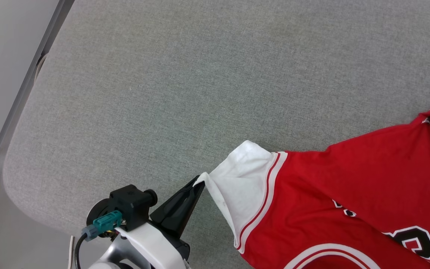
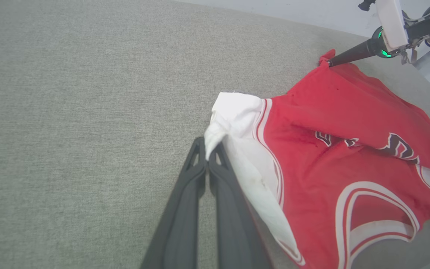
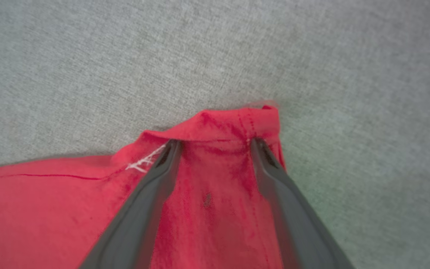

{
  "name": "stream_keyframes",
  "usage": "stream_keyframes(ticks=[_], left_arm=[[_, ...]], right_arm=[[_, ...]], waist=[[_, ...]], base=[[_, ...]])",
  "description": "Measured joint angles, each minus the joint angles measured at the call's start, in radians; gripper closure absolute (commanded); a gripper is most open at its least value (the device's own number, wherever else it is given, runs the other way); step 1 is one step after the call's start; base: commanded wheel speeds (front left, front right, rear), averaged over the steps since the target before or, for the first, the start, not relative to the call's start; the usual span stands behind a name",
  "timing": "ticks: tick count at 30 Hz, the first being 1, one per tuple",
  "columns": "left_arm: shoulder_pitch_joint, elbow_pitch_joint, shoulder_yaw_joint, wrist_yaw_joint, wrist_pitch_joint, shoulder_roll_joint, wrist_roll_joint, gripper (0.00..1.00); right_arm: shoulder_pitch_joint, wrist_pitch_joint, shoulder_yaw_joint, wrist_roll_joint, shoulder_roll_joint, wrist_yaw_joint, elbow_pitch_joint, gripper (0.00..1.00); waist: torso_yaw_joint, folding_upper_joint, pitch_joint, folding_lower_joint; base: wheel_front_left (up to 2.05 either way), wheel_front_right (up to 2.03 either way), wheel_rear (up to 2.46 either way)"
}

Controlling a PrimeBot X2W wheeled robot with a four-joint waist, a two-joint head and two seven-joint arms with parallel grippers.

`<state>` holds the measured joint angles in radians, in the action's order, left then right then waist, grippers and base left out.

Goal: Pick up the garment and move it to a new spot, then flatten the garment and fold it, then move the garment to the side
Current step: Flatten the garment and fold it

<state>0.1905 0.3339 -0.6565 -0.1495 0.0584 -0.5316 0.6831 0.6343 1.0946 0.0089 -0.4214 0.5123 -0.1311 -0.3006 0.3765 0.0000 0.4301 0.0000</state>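
On the grey cloth-covered counter the shirt lies spread toward the right side of the head view. Its red body faces up with black-and-white lettering, and one white sleeve with striped trim points toward the left hand. That left hand is closed: its two dark fingers press together and pinch the outer edge of the sleeve, which rises in a small peak at the tips. At the shirt's far red corner the right hand has its fingers spread wide. They lie on the red cloth with the tips touching a rolled-over hem, not clamped on it.
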Motion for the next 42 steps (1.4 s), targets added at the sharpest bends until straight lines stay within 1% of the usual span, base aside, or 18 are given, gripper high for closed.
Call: stream_keyframes(ticks=[1,2,8,13,19,27,30,32,35,42], left_arm=[[0.002,0.000,0.000,0.000,0.000,0.000,0.000,1.00],[0.003,-0.001,0.000,0.000,0.000,0.000,0.000,1.00],[0.005,-0.008,0.000,-0.005,0.005,-0.002,-0.002,1.00],[0.005,-0.014,0.010,-0.013,0.001,-0.010,-0.001,1.00],[0.003,-0.006,0.052,-0.031,-0.011,-0.042,-0.001,1.00],[0.036,0.034,0.140,-0.053,-0.019,-0.100,0.008,1.00],[0.050,0.056,0.184,-0.054,-0.031,-0.104,0.042,1.00],[0.056,0.064,0.208,-0.054,-0.030,-0.126,0.049,1.00],[0.080,0.075,0.250,-0.054,-0.028,-0.156,0.051,1.00],[0.149,0.103,0.335,-0.071,-0.040,-0.188,0.057,1.00]], right_arm=[[0.000,-0.003,0.002,0.000,0.001,0.000,-0.003,0.75],[0.001,-0.013,0.007,-0.001,0.001,0.000,-0.005,1.00],[0.003,-0.098,0.026,-0.006,-0.003,0.000,-0.030,1.00],[0.010,-0.197,0.047,-0.028,-0.009,0.000,-0.051,1.00],[0.016,-0.318,0.095,-0.064,0.001,0.000,-0.044,1.00],[0.044,-0.438,0.169,-0.138,0.033,0.000,0.027,1.00],[0.065,-0.465,0.194,-0.159,0.049,0.000,0.071,1.00],[0.073,-0.475,0.207,-0.170,0.057,0.000,0.098,1.00],[0.086,-0.487,0.213,-0.180,0.070,0.000,0.145,1.00],[0.094,-0.505,0.192,-0.199,0.073,0.000,0.234,1.00]], waist=[[0.000,0.0000,0.000,0.0000],[-0.001,0.0000,-0.001,0.0000],[-0.010,0.0000,-0.016,0.0000],[-0.028,0.0000,-0.051,0.0001],[-0.068,0.0000,-0.116,0.0001],[-0.160,0.0000,-0.206,0.0000],[-0.202,0.0000,-0.233,0.0000],[-0.231,0.0000,-0.246,0.0000],[-0.271,0.0000,-0.262,0.0000],[-0.345,0.0000,-0.291,-0.0001]], base=[[0.00,0.00,0.00],[0.00,0.00,0.00],[0.00,0.00,0.00],[0.00,0.00,0.00],[0.00,0.00,0.00],[0.00,0.00,0.00],[0.00,0.00,0.00],[0.00,0.00,0.00],[0.00,0.00,0.00],[0.00,0.00,0.00]])
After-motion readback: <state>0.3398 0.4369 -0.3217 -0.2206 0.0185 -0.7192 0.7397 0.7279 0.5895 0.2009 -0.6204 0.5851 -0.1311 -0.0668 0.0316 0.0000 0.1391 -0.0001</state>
